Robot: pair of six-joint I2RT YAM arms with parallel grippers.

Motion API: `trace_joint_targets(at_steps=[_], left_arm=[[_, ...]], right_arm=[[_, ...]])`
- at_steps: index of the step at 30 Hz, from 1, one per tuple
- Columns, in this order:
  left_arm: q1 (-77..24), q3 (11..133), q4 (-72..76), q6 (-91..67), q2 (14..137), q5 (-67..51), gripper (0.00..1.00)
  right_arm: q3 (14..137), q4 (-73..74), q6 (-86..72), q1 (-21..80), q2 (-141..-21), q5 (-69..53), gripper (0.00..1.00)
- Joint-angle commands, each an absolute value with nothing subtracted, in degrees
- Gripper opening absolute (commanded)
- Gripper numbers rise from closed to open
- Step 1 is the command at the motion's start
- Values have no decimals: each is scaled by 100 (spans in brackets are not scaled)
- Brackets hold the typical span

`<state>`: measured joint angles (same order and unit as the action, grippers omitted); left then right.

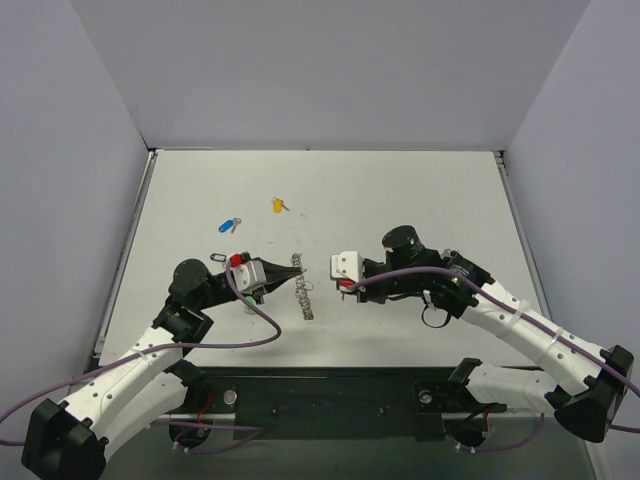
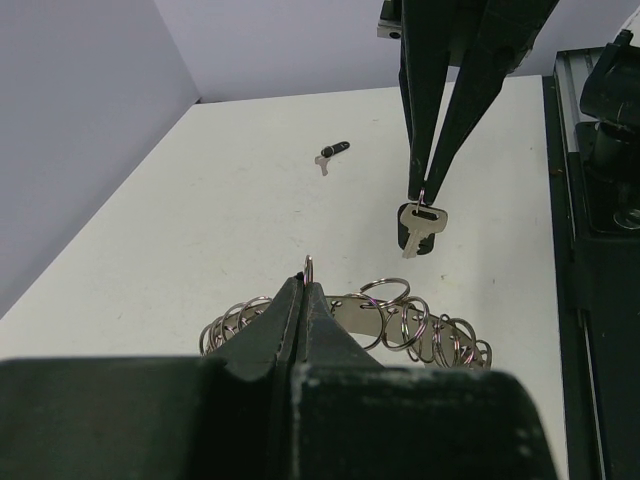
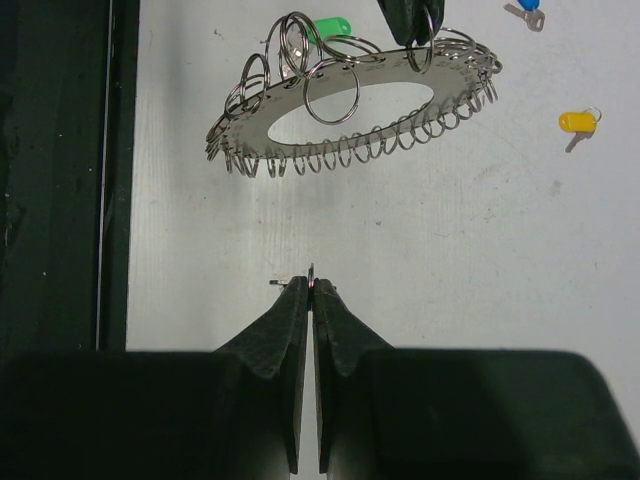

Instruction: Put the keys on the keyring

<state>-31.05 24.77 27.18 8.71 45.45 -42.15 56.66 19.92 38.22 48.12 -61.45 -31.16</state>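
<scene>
Left claw tight on keyring; right claw tight on one key.

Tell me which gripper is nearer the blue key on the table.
Left. The left gripper, shut on the keyring, is just right of the blue key and closer to the bases. The right gripper, pinching a small key, sits beyond the keyring, farther right.

No lettering, label, brand or number is legible anywhere (the yellow key shows a plain head)
</scene>
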Motion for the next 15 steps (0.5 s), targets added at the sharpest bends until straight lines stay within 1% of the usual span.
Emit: trace_joint_targets(at_steps=[1,6,15], left_arm=[[-3129,2531,3050,1011,4465,-4140,0],[-3129,2496,3085,1028,4421,-4078,0],[-3129,2373,3269,1151,4351,-4052,0]], right_arm=[[5739,1898,3963,4860,-6082,-3392,0],[5704,1872,3911,4860,-6108,-3428,0],[5617,1205,3077,4825,-6126,-3463,0]])
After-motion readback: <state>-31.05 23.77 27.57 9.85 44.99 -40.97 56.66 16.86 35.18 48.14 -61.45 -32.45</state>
